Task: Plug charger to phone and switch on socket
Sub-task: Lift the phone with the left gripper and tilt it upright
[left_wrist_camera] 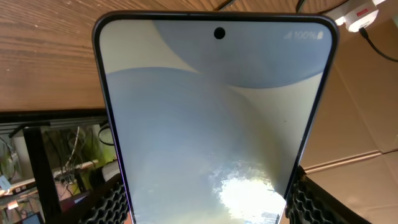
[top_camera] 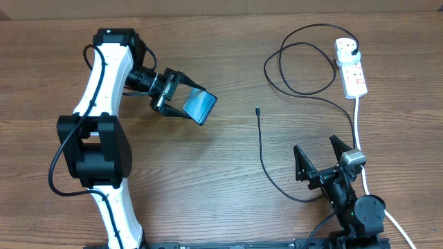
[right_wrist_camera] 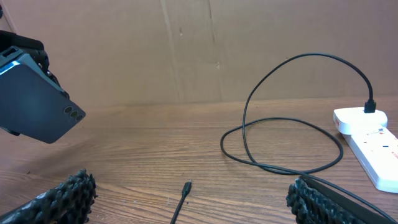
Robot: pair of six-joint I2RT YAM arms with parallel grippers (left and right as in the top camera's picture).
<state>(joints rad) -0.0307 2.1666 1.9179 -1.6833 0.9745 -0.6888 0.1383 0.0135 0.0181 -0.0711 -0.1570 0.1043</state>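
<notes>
My left gripper (top_camera: 185,104) is shut on the phone (top_camera: 201,106) and holds it tilted above the table. In the left wrist view the light screen of the phone (left_wrist_camera: 211,112) fills the frame, pinched between the black pads (left_wrist_camera: 107,202). The charger cable (top_camera: 261,152) lies on the wood with its free connector tip (top_camera: 257,109) right of the phone, and its plug (top_camera: 354,50) sits in the white socket strip (top_camera: 354,75). My right gripper (top_camera: 320,156) stands open near the front. From the right wrist, the connector tip (right_wrist_camera: 186,186) lies between my wide-open fingers (right_wrist_camera: 65,194).
The cable forms a loose loop (top_camera: 301,69) left of the socket strip (right_wrist_camera: 373,146). The strip's thick white cord (top_camera: 358,124) runs down past my right arm. A cardboard wall (right_wrist_camera: 205,50) stands behind the table. The phone's dark back (right_wrist_camera: 34,106) shows at the right wrist view's left.
</notes>
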